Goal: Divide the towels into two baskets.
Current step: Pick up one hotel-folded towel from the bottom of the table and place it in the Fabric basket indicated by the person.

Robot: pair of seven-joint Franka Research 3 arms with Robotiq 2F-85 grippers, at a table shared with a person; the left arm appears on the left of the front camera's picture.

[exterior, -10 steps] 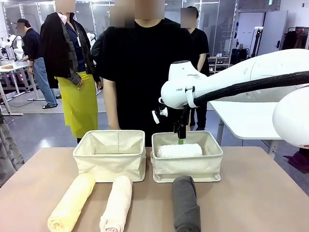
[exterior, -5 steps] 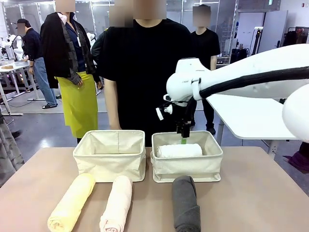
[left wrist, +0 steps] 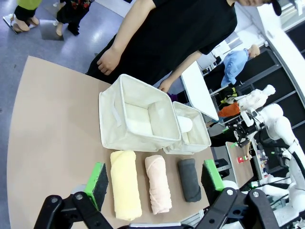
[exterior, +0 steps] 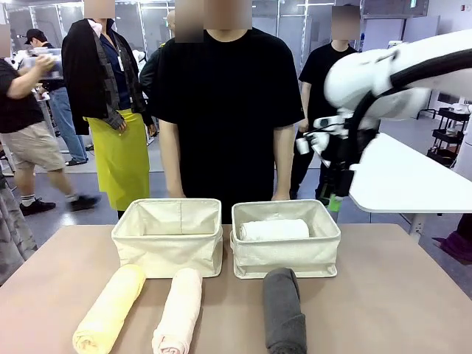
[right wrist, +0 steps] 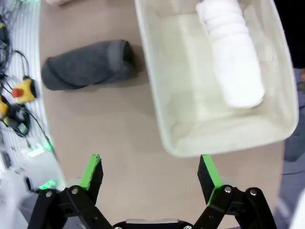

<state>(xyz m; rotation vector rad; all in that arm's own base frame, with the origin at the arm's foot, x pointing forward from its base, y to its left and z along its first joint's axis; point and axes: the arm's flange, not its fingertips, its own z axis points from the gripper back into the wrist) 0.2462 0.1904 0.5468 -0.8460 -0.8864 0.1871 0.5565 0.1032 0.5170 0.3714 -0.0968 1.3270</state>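
Note:
Two cream baskets stand side by side at the far middle of the table. The left basket (exterior: 166, 254) (left wrist: 121, 129) holds nothing I can see. In the right basket (exterior: 285, 258) (left wrist: 196, 140) (right wrist: 157, 109) lies the white towel (exterior: 273, 229) (left wrist: 184, 124) (right wrist: 233, 62). In front of the baskets lie the yellow towel (exterior: 110, 308) (left wrist: 126, 183), the pink towel (exterior: 178, 310) (left wrist: 157, 183) and the grey towel (exterior: 284, 310) (left wrist: 189, 179) (right wrist: 86, 67). My right gripper (exterior: 335, 200) (right wrist: 149, 172) hangs open and empty, above and to the right of the right basket. My left gripper (left wrist: 154, 176) is open, high over the table's near side.
A person in a black shirt (exterior: 221, 110) stands close behind the baskets, hands down at the table's far edge. A white table (exterior: 402, 184) juts in at the right. Other people stand farther back. Bare tabletop lies to both sides of the towels.
My right arm has risen and swung right, away from above the right basket; the white towel stays in it. A person has walked in at the far left.

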